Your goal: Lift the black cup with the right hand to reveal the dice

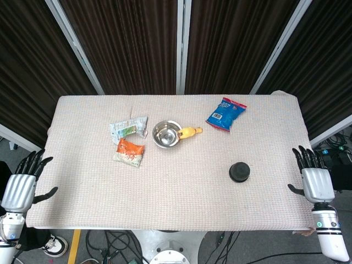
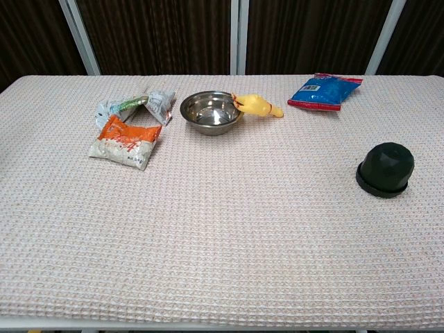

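Print shows on the blue packet (image 2: 323,91) and orange packet (image 2: 126,141), apparently too small to read.

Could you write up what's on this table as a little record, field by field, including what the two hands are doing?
black cup: upside down on the table, right side, untouched
dice: not visible
right hand: open, off the table's right edge
left hand: open, off the left edge
metal bowl: centre back, empty
yellow toy: touching the bowl's rim
blue packet: back right
snack packets: left of bowl

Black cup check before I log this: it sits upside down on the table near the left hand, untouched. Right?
Not quite. The black cup sits upside down and untouched, but near the right hand, not the left hand. The head view shows this.
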Motion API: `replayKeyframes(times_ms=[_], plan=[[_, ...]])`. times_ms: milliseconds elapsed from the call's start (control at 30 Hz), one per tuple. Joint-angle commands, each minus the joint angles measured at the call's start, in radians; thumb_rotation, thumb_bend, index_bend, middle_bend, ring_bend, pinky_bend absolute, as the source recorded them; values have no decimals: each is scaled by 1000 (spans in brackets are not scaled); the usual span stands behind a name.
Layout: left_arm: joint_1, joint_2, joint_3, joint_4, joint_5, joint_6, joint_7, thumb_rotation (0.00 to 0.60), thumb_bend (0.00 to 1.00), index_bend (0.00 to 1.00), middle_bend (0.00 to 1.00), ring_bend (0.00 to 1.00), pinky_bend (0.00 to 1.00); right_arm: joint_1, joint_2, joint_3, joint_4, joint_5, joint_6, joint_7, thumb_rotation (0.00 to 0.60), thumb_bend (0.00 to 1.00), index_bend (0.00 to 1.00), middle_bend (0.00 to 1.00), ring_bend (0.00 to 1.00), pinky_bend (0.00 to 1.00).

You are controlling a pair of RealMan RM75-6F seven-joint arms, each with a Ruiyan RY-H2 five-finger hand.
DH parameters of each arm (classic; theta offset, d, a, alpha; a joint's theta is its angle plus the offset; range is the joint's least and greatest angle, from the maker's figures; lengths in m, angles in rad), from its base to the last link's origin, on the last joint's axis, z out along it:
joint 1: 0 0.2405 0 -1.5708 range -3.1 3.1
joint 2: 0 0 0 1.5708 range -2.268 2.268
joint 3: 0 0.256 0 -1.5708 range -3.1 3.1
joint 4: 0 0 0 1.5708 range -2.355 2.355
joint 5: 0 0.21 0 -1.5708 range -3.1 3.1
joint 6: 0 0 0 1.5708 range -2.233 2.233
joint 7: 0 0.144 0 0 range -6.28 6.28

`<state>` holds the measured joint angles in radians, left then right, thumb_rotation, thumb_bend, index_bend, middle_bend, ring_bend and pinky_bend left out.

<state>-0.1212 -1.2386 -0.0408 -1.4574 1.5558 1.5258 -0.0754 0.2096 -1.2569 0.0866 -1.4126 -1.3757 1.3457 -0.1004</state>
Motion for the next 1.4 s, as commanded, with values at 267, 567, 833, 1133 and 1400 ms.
replayKeyframes(times_ms=[267, 567, 833, 1133, 1400], plan=[[5, -10, 10, 2, 11, 5, 10, 600, 153, 163, 33, 0, 129, 18, -5, -13, -3, 1, -72, 40, 600, 0, 0, 20, 0, 0], [1, 8, 12, 1, 16, 1, 0, 600, 153, 163, 33, 0, 129, 106, -98, -8, 70, 20, -261, 183, 600, 0, 0, 34, 0, 0], [15, -19, 10, 61, -10, 1, -51, 600, 153, 162, 33, 0, 129, 178, -209, 11, 171, 18, -342, 232, 600, 0, 0, 45, 0, 0], [21, -21, 9, 99, -16, 3, -103, 600, 152, 158, 33, 0, 128, 230, -269, 10, 230, 7, -395, 249, 600, 0, 0, 80, 0, 0], [21, -21, 11, 108, -15, -1, -103, 600, 152, 159, 33, 0, 128, 250, -295, 14, 244, 10, -401, 244, 600, 0, 0, 134, 0, 0]])
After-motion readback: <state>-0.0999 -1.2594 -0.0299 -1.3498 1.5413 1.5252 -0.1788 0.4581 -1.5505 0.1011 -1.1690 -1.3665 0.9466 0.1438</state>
